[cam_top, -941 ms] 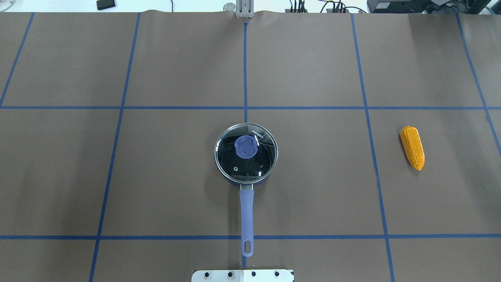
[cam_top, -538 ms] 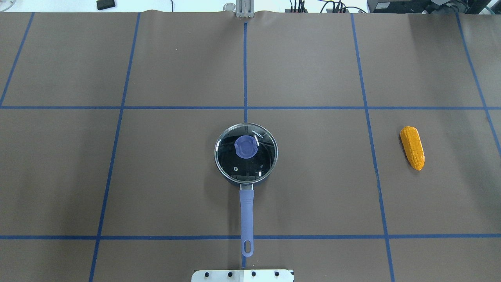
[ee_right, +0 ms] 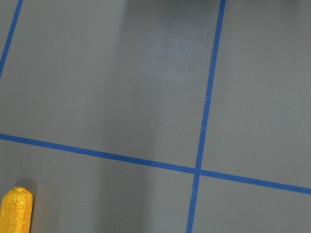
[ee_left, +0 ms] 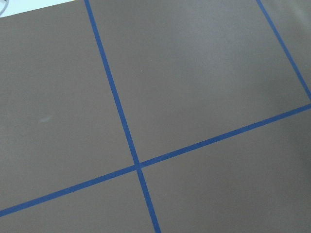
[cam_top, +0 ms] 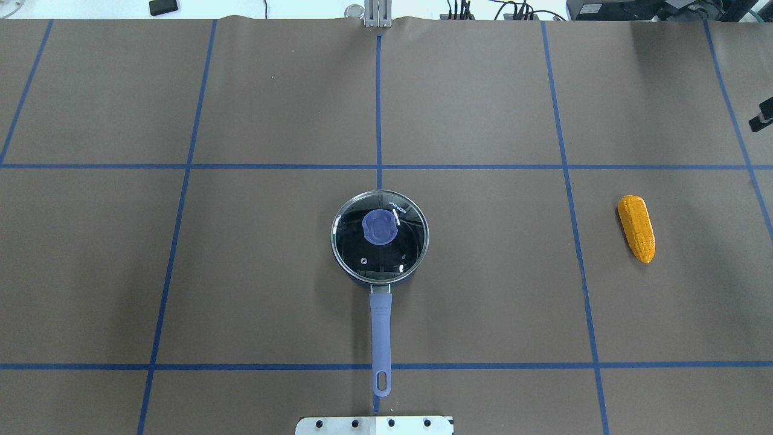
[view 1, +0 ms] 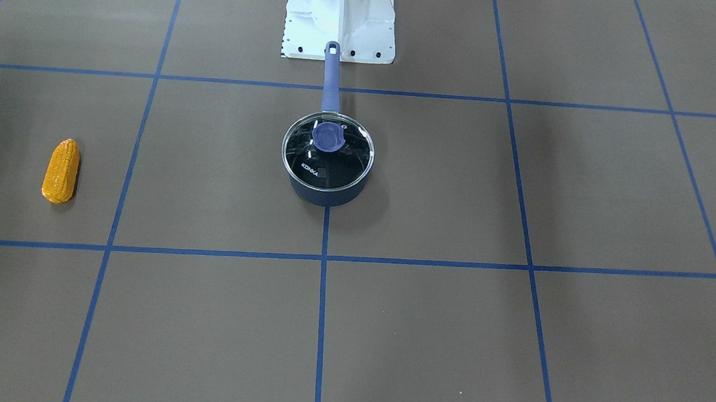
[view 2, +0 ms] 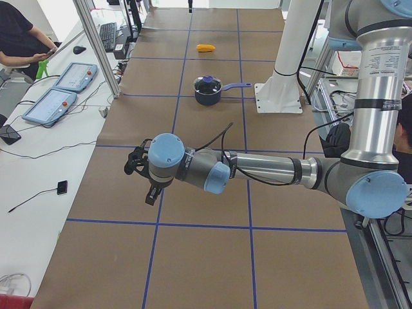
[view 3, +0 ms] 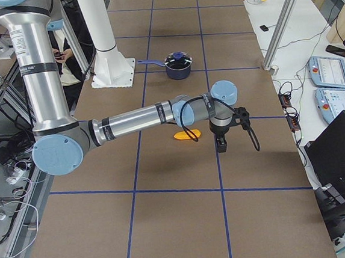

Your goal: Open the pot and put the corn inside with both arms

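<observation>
Here's the saucepan [cam_top: 379, 275] sitting mid-table [cam_top: 272, 109], glass lid [cam_top: 362, 254] seated on its rim, purple knob [cam_top: 380, 226] on top. Its long handle [cam_top: 381, 326] points straight back at the robot's white base plate [cam_top: 374, 425]. The corn cob [cam_top: 637, 228] lies flat on the table, well apart from the saucepan on the robot's right side, with nothing touching it. The right end effector [view 3: 221, 144] hangs above the table, farther from the saucepan than the corn; its wrist camera catches just the cob's tip [ee_right: 16, 211] in a corner. Fingers apart or together? I cannot tell. Over on the saucepan's other side, well away, the left end effector [view 2: 153, 193] hangs above bare table crossed by blue tape lines [ee_left: 121, 124]. I cannot tell its state either.
</observation>
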